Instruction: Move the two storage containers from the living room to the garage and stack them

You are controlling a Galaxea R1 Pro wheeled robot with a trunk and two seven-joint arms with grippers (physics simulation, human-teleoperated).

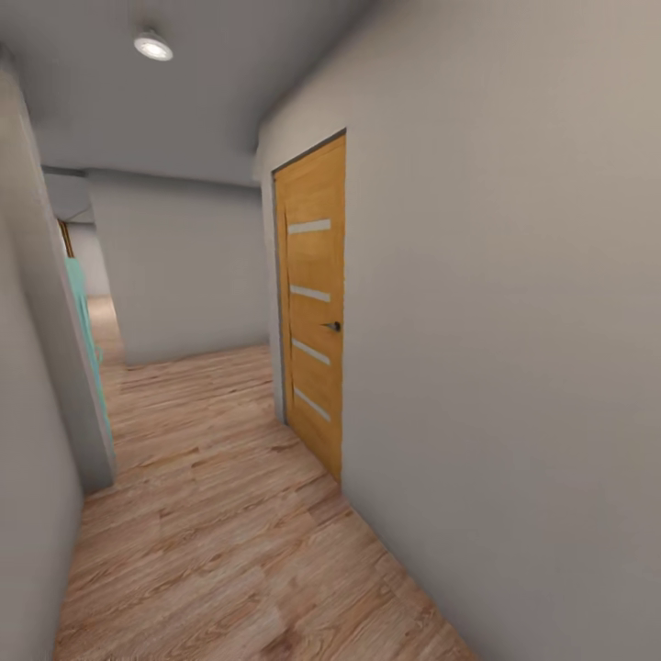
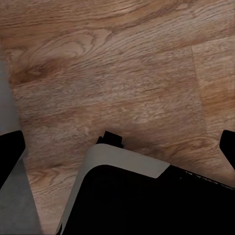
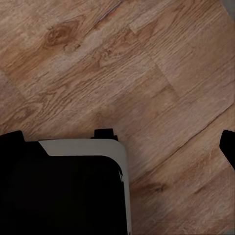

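Observation:
I am in a narrow hallway with a light wood plank floor (image 1: 229, 514). The two storage containers are out of view. My left gripper (image 2: 120, 144) points down at the planks, open, with its black fingertips (image 2: 11, 147) at the picture's two sides and nothing between them. My right gripper (image 3: 120, 144) is also open and empty over the planks, one dark fingertip (image 3: 229, 144) at the edge. Under both grippers I see the robot's own black and white base (image 2: 147, 200) (image 3: 63, 191).
A shut wooden door with glass slits (image 1: 315, 303) is set in the grey wall (image 1: 514, 349) on the right, its handle (image 1: 332, 326) facing the hall. A wall corner (image 1: 64, 367) and something teal (image 1: 83, 321) narrow the left. The hall runs ahead to a far wall (image 1: 184, 266).

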